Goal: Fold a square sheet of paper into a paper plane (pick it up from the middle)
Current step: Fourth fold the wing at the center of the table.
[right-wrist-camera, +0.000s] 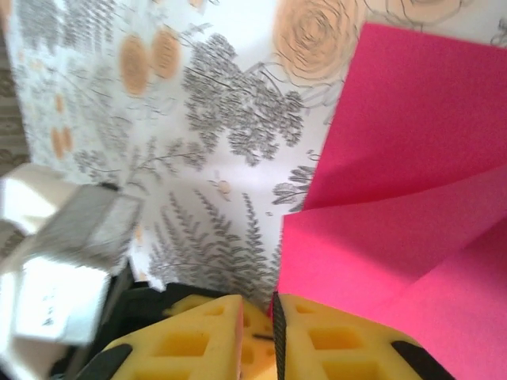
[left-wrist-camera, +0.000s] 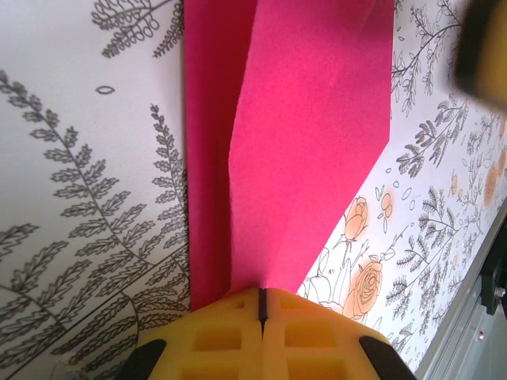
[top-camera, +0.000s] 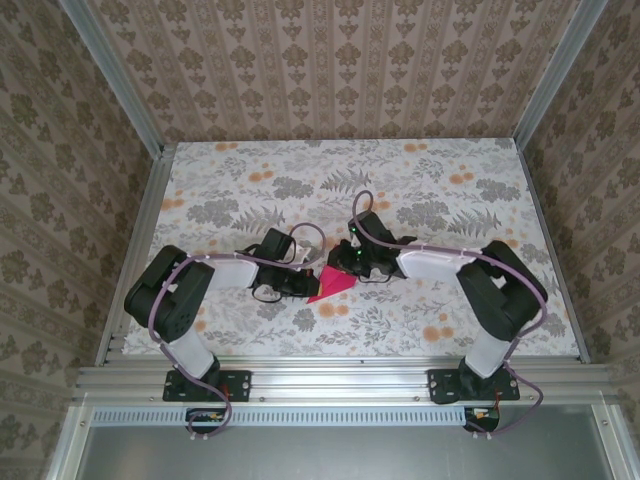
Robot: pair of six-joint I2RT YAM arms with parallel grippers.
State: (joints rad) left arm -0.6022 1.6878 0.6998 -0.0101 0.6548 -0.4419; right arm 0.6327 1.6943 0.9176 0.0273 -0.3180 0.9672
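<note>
The left end effector (left-wrist-camera: 261, 305) has its yellow pads pressed flat together on one end of the sheet of paper (left-wrist-camera: 309, 134), and the magenta sheet fans away from the seam with a lengthwise crease already in it. The sheet sits at the middle of the surface (top-camera: 420, 180), nearer its near edge. Its long axis runs left to right between the two arms, tapering toward the left. At the wider end is the right end effector (right-wrist-camera: 257, 317), with its pads a thin slit apart. The sheet's folded edge runs up to the slit, but I cannot tell whether it is pinched there. Both arms are at the sheet, and the left one has the sure grip. The next fold probably depends on the right arm working across that axis.
</note>
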